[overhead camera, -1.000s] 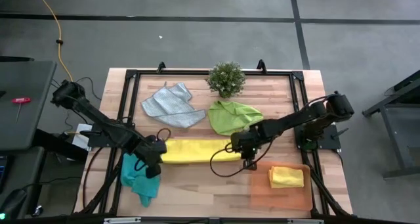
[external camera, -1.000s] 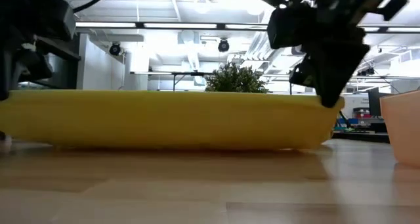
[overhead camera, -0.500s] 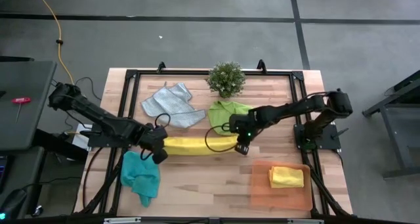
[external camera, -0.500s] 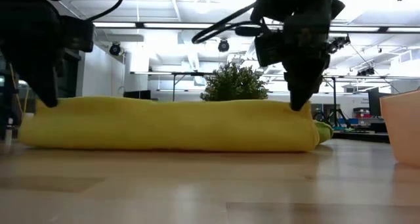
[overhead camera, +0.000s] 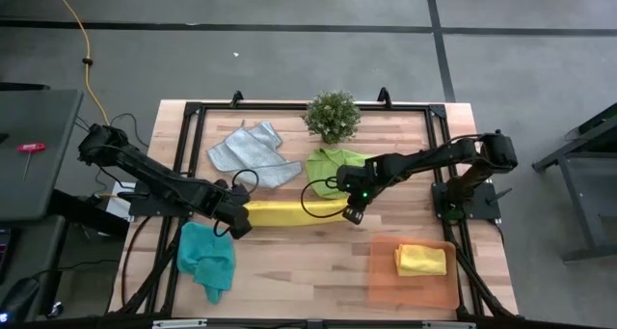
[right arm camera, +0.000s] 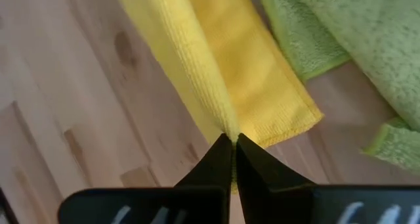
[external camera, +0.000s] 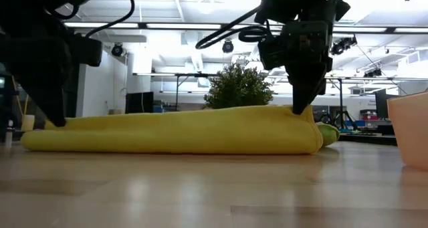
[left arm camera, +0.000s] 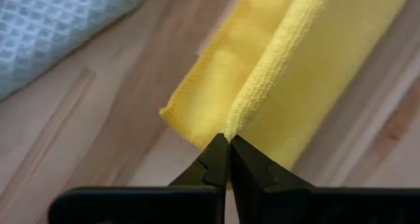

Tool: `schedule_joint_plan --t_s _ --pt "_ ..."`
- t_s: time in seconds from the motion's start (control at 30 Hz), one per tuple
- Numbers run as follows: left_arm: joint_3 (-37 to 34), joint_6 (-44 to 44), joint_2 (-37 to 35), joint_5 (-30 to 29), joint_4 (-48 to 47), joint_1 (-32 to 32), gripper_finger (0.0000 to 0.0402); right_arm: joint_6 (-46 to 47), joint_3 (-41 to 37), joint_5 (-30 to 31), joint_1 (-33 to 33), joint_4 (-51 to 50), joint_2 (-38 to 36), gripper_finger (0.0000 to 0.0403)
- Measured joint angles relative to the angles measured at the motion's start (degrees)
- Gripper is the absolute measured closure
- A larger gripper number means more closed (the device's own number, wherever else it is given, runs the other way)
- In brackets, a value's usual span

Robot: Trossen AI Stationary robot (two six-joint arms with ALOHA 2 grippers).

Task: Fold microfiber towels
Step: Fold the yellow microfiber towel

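While the high view hides it, both wrist views show each gripper's fingers (left arm camera: 216, 159) clenched on the yellow towel (overhead camera: 294, 212), a long doubled-over strip.

Both arms low, L fingers (left arm camera: 229, 159) & R fingers (right arm camera: 234, 159) pinched

orange tray (external camera: 416, 131) cut by frame edge

My wooden table (overhead camera: 289, 271) stands on grey floor (overhead camera: 289, 59) crossed by dark lines. Beyond it I see white ceiling lights (external camera: 200, 25) and, I think, desks.
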Motion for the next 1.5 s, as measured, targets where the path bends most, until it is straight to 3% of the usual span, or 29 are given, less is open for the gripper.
schedule_joint_plan --t_s 0.33,0.47,0.63,0.8,0.97,1.1,1.2,1.33,1.5 --pt "0.0 -0.2 0.3 -2.0 -0.4 0.0 0.037 1.7 0.0 1.4 0.0 -0.1 0.0 0.0387" --pt "0.0 1.3 0.3 -3.4 -0.5 0.0 0.034 2.4 0.0 2.9 0.0 -0.2 0.0 0.0348" --pt "0.0 2.6 -0.7 -4.0 -2.6 1.0 0.0289 -0.4 0.0 9.2 -0.1 -0.4 -0.1 0.0275" --pt "0.0 7.5 -6.7 -2.6 -6.2 4.1 0.0241 -3.7 0.0 11.4 -1.9 -1.9 -2.6 0.0222" --pt "0.0 10.3 -16.7 -1.8 -4.7 4.3 0.0213 -1.8 -0.6 11.3 -2.3 -7.8 -8.5 0.0206" --pt "-3.1 10.8 -22.9 -1.5 2.3 1.7 0.0209 4.4 -7.5 8.2 -1.4 -7.0 -15.4 0.0205" --pt "-7.7 10.1 -25.1 0.1 8.4 0.2 0.0211 12.2 -15.3 5.9 -1.2 -0.7 -21.1 0.0205" --pt "-13.7 7.7 -24.8 0.6 16.4 -0.6 0.0215 25.2 -25.0 3.6 -1.0 13.4 -26.5 0.0205" --pt "-18.1 7.1 -22.4 1.1 24.5 -0.4 0.022 35.0 -31.5 3.3 -0.7 24.4 -26.9 0.0205"
